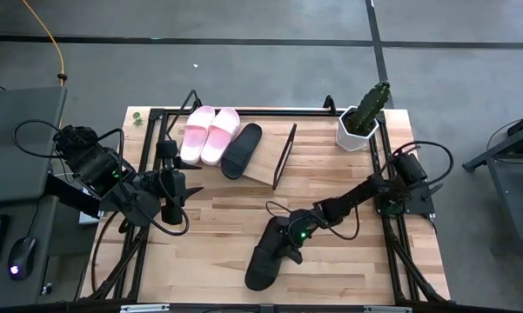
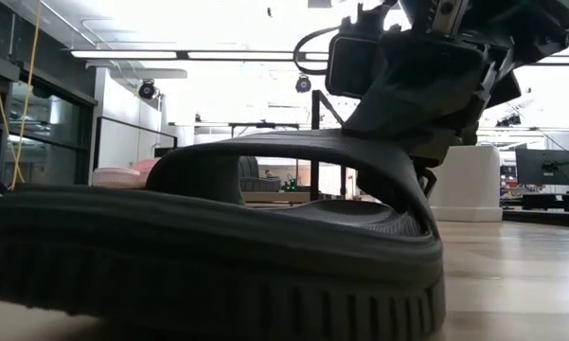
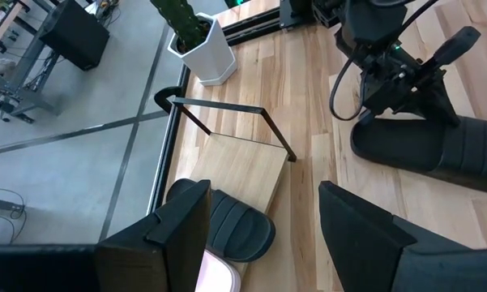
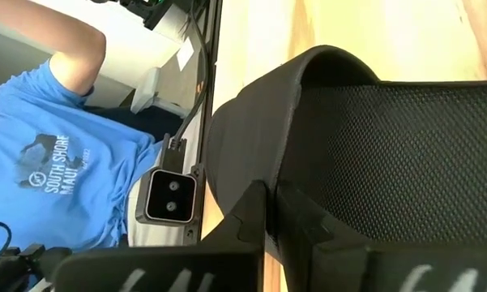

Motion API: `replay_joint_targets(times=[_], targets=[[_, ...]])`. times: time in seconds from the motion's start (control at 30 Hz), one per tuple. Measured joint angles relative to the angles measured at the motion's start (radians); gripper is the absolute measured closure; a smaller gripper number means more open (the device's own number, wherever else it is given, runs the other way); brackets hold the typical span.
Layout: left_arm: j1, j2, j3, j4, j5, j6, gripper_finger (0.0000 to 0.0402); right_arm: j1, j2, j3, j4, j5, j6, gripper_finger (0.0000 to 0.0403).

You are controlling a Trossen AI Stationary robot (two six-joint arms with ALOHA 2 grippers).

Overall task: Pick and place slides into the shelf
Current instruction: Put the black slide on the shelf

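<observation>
Two pale pink slides [image 1: 209,135] and one black slide [image 1: 241,149] lie side by side on the slanted shelf [image 1: 265,165] at the table's far middle. The other black slide [image 1: 263,259] lies sole down near the table's near edge and fills the low view [image 2: 208,237]. My right gripper [image 1: 289,242] is at its strap, shut on it. My left gripper [image 1: 172,207] hangs open left of the shelf, touching nothing. Its wrist view shows the shelf board [image 3: 243,166] and the shelved black slide [image 3: 239,227] ahead of it. My right gripper [image 4: 267,195] holds the black slide by the edge of its broad strap [image 4: 251,154], one finger under the strap over the footbed [image 4: 405,162] and one outside it. It comes slanting down from the table's right far side [image 2: 417,133]. The sole [image 2: 218,284] looks flat on the table.
A cactus in a white pot [image 1: 361,126] stands at the far right corner, beside the shelf's black wire end frame [image 1: 284,155]. Bare tabletop [image 1: 217,235] lies between the arms. Beyond the near edge, the right wrist view shows a person in a blue shirt [image 4: 57,162].
</observation>
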Motion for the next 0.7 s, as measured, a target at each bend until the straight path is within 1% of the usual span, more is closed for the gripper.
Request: replay_joint_targets(times=[0.1,0.17,0.33,0.5,0.7], targets=[[0.0,0.0,0.0,0.0,0.0,0.0,0.0191,-0.012,0.0,0.016,-0.024,-0.035,0.0,0.0402],[0.0,0.0,0.0,0.0,0.0,0.0,0.0191,-0.016,0.0,0.049,-0.083,-0.041,-0.015,0.0402],[0.0,0.0,0.0,0.0,0.0,0.0,0.0191,-0.019,0.0,0.19,-0.33,-0.025,-0.105,0.0402],[0.0,0.0,0.0,0.0,0.0,0.0,0.0191,-0.019,0.0,0.352,-0.508,-0.017,-0.185,0.0403],[0.0,0.0,0.0,-0.001,0.0,0.0,0.0191,-0.019,0.0,0.521,-0.759,0.046,-0.277,0.0403]])
